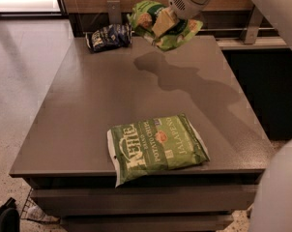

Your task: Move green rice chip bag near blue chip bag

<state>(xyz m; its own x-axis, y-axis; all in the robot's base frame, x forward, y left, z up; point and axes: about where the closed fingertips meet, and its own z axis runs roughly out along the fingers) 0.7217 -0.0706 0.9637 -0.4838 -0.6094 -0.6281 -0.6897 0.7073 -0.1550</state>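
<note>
The blue chip bag [109, 36] lay at the far left corner of the bench [78, 110]. To its right, the end effector [163, 22] was closed on the green rice chip bag [142, 17], gripping its crumpled middle and holding it clear of the bench near the far edge, with a shadow on the surface beneath. Good execution would carry the bag leftward and lower it onto the bare surface just beside the blue bag. It should neither land on that bag nor nudge it off the corner, and release should come only once the bench supports it. A Kettle jalapeño chip bag [156, 146] lay flat at the near edge, well apart, and appeared to obstruct nothing.
</note>
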